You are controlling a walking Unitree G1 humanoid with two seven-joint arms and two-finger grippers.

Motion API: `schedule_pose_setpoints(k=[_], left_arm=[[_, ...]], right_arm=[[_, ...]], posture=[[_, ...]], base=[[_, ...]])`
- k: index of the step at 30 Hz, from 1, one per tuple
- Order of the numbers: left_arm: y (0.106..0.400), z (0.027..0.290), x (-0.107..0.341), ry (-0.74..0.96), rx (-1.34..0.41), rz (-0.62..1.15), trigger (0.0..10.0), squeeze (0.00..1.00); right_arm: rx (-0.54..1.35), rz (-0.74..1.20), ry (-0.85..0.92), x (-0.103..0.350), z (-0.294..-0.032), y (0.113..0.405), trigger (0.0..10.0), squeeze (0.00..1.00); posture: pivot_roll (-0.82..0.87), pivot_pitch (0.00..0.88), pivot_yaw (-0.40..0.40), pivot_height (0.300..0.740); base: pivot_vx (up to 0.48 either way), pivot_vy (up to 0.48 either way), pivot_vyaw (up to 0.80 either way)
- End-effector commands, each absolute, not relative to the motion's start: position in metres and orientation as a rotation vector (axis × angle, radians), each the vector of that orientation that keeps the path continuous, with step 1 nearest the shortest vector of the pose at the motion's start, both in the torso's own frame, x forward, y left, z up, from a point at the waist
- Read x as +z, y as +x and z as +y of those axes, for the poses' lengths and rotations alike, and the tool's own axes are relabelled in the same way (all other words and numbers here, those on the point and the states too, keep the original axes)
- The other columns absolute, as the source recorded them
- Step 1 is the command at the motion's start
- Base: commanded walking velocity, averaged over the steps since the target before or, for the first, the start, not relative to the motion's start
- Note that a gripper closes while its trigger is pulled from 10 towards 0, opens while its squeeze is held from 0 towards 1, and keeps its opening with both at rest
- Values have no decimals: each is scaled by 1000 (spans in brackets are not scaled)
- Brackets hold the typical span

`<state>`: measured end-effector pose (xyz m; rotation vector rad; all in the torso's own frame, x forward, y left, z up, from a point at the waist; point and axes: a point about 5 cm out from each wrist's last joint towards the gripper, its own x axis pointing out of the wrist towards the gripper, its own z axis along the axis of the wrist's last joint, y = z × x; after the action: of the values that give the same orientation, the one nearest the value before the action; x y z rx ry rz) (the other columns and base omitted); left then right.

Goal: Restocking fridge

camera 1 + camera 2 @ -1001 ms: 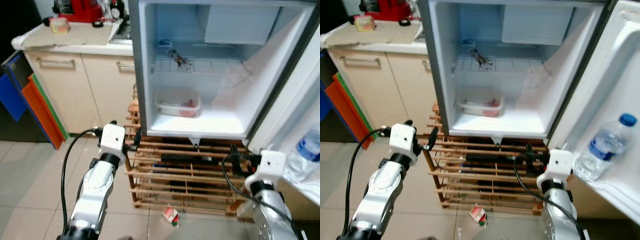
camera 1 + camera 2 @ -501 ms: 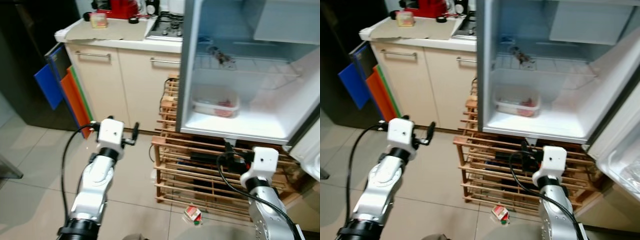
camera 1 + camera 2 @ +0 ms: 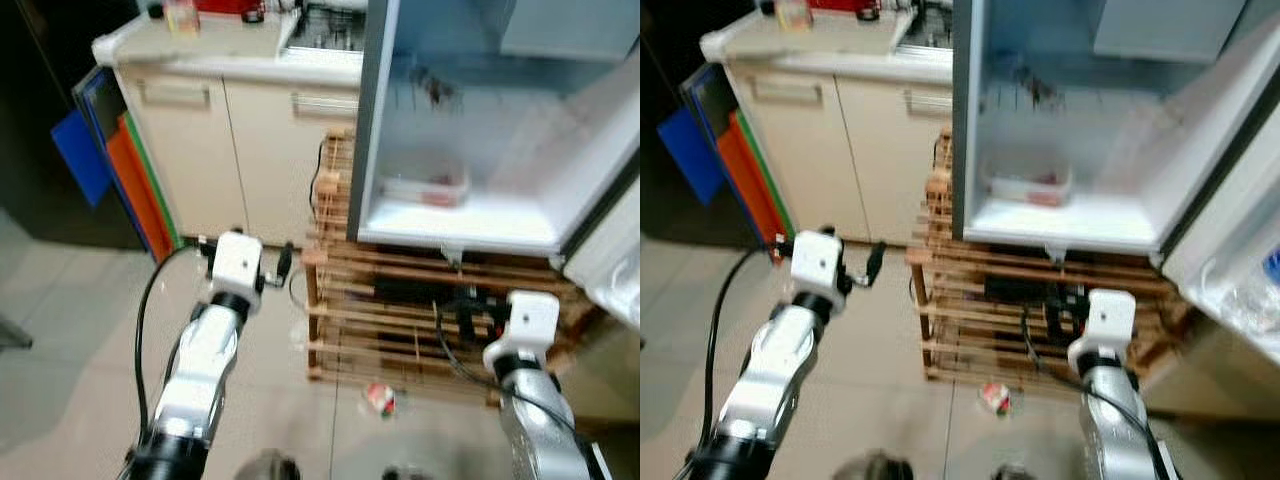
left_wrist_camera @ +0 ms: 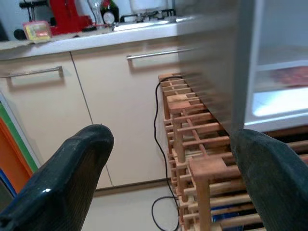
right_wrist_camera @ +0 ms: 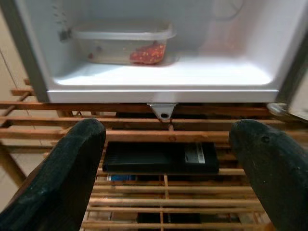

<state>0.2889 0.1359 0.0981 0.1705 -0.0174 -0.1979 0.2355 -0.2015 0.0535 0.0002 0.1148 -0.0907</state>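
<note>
- Open fridge [image 3: 470,215] standing on a wooden slatted rack [image 3: 400,330], door swung out on the robot's right side, white inside and pretty bare.
- Clear plastic container [image 5: 122,41] with something red in it sitting on the fridge floor, toward the back on the left side; lid on.
- Wire shelf [image 3: 1040,100] higher up in the fridge with some small dark item on it, too blurry to name.
- Water bottle [image 3: 1265,290] tucked in the door shelf at the far right edge, blue label just about visible.
- Flat black box [image 5: 161,156] with a white label lying on the rack slats right under the fridge.
- Small red and white carton [image 3: 378,397] lying on the tiled floor [image 3: 70,330] in front of the rack.
- Right gripper [image 5: 168,163] hanging low in front of the rack, aimed at the fridge's bottom edge, fingers spread wide and grasping nothing.
- Left gripper [image 4: 168,178] out over the floor to the left of the rack, pointed at the cabinet and rack corner, also spread wide and empty.
- Beige kitchen cabinet [image 3: 230,140] left of the fridge, metal bar handles, black cable [image 4: 161,144] trailing down between it and the rack.
- Countertop [image 4: 72,41] up top with a red appliance [image 4: 70,14], a small pink-lidded tub [image 4: 37,30] and a hob.
- Blue, orange and green boards [image 3: 110,165] leaning at the cabinet's left end.
</note>
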Motion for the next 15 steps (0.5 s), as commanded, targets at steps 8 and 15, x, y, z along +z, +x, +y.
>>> schedule_pose_setpoints(k=[8, 15], left_arm=[[290, 132, 99, 162, -214, -28, 10000, 0], [288, 126, 101, 148, -269, -48, 10000, 0]], right_arm=[[-74, 108, -19, 54, -202, 235, 10000, 0], [-28, 103, -35, 54, -194, 233, 10000, 0]], posture=[[50, 0, 23, 740], [49, 0, 23, 740]], base=[[0, 0, 0], [73, -294, 0]])
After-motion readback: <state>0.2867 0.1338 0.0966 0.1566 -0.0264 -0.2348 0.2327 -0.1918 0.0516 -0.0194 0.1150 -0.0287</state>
